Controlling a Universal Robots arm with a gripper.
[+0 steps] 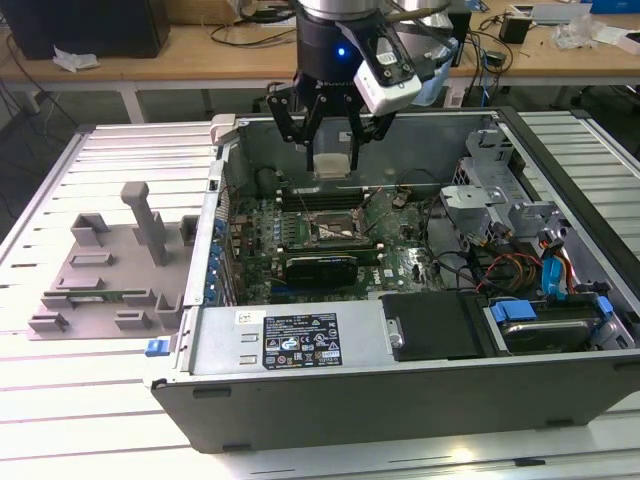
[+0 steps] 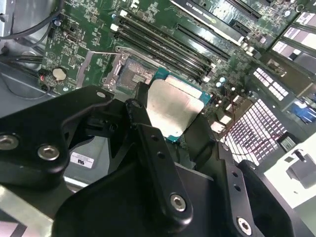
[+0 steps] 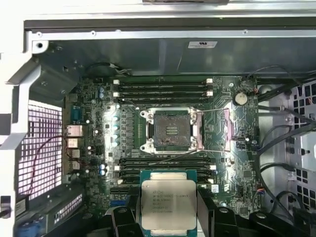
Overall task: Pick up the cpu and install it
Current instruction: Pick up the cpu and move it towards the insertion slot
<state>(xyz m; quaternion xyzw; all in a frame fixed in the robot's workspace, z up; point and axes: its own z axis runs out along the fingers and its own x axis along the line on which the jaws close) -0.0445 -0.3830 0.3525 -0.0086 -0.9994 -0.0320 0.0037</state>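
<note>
My gripper (image 1: 331,163) hangs over the open computer case, shut on the cpu (image 1: 331,165), a flat square chip with a silver metal top. In the first wrist view the cpu (image 3: 168,204) sits between the black fingers (image 3: 207,212), level and held by its edges. The second wrist view shows the cpu (image 2: 171,107) clamped between the finger (image 2: 143,123) and its partner. The open socket (image 3: 170,130) on the green motherboard (image 3: 94,98) lies below and a short way off from the chip, with its metal frame (image 3: 228,129) swung aside. In the exterior view the socket (image 1: 336,232) is under the gripper.
The grey case wall (image 1: 300,400) surrounds the board. Memory slots (image 3: 163,89) flank the socket on both sides. A drive cage (image 1: 500,200) and cables (image 1: 555,275) fill the exterior view's right. A grey plastic fixture tray (image 1: 105,275) lies outside the case on the exterior view's left.
</note>
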